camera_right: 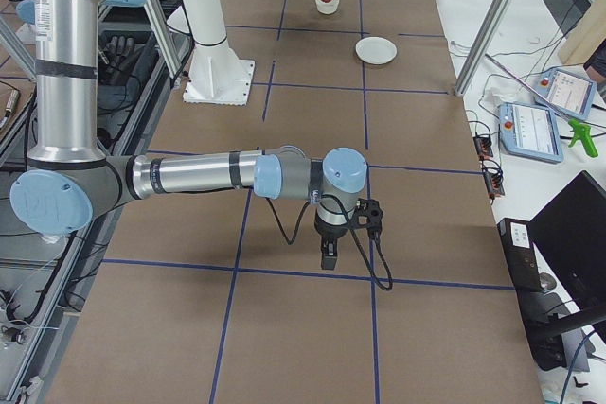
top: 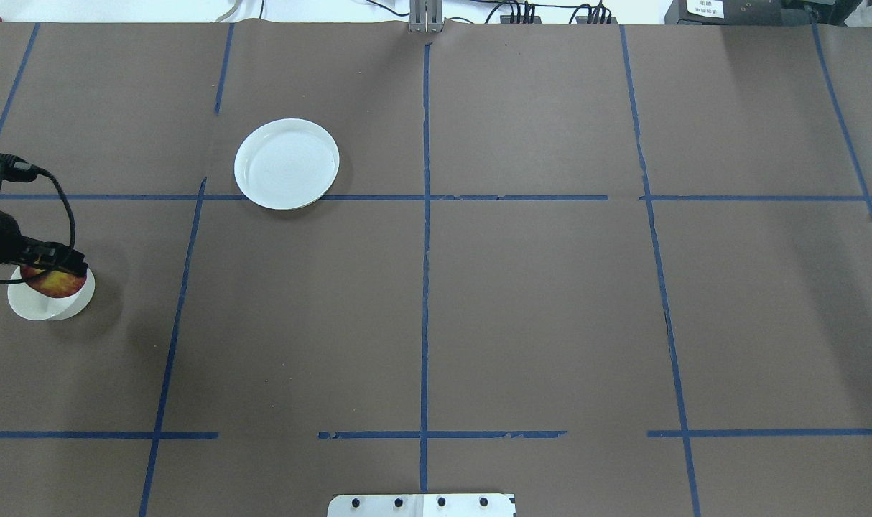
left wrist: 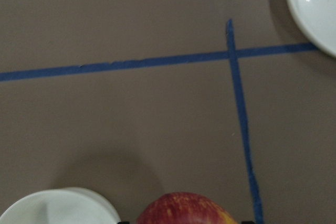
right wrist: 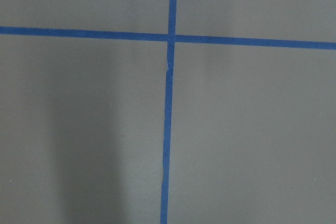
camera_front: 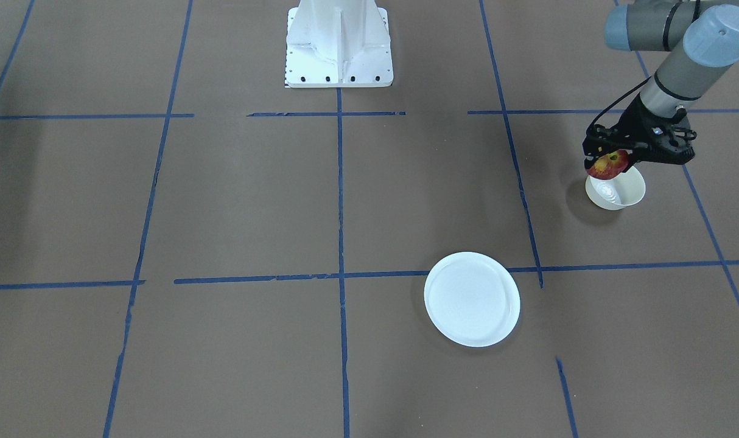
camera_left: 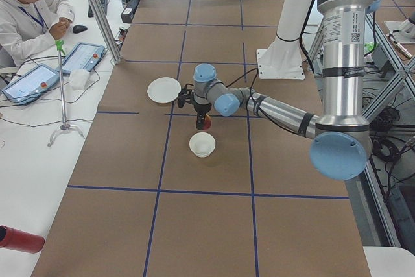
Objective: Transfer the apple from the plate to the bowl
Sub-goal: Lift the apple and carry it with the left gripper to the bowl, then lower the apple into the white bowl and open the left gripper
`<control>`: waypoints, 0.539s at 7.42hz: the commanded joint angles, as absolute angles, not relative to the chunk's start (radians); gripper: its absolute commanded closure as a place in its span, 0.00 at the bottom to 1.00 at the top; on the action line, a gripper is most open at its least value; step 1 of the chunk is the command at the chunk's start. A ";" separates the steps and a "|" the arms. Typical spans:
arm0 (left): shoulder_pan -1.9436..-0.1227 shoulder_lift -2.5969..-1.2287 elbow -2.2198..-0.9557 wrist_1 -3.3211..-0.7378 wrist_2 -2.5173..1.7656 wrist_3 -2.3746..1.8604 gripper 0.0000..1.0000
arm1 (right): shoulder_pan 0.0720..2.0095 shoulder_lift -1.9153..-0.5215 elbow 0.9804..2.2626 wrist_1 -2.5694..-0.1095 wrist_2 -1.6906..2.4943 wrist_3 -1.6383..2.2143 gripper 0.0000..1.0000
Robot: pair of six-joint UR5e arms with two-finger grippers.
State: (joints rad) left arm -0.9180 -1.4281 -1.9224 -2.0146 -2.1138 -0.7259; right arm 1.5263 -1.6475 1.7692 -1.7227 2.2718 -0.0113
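1 apple (camera_front: 609, 166) pinched in the left tool (camera_front: 607, 159), hanging over the bowl (camera_front: 620, 194).
Clamped by its sides in the left tool, the red apple hangs just above the small cream bowl; the side view shows a gap between them. The white plate (camera_front: 472, 299) lies on the brown worktop (camera_front: 254, 201), well apart from the bowl. The right tool (camera_right: 328, 258) points down, low over the worktop, far from both dishes; I cannot tell whether it is spread or pressed together.
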 commanded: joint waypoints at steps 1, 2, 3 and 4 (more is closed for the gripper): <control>-0.911 -1.333 -1.840 -2.251 -2.091 -0.732 1.00 | 1.526 -1.647 1.769 -1.723 2.272 -0.011 0.00; -0.911 -1.350 -1.820 -2.253 -2.073 -0.732 1.00 | 1.526 -1.647 1.769 -1.723 2.272 -0.012 0.00; -0.910 -1.351 -1.813 -2.253 -2.071 -0.732 1.00 | 1.526 -1.647 1.770 -1.723 2.272 -0.011 0.00; -0.910 -1.367 -1.787 -2.256 -2.072 -0.732 1.00 | 1.526 -1.647 1.769 -1.721 2.272 -0.011 0.00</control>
State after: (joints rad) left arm -0.9106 -1.3533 -1.8148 -2.2484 -2.0749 -0.7311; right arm 1.5263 -1.6475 1.7691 -1.7224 2.2718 -0.0111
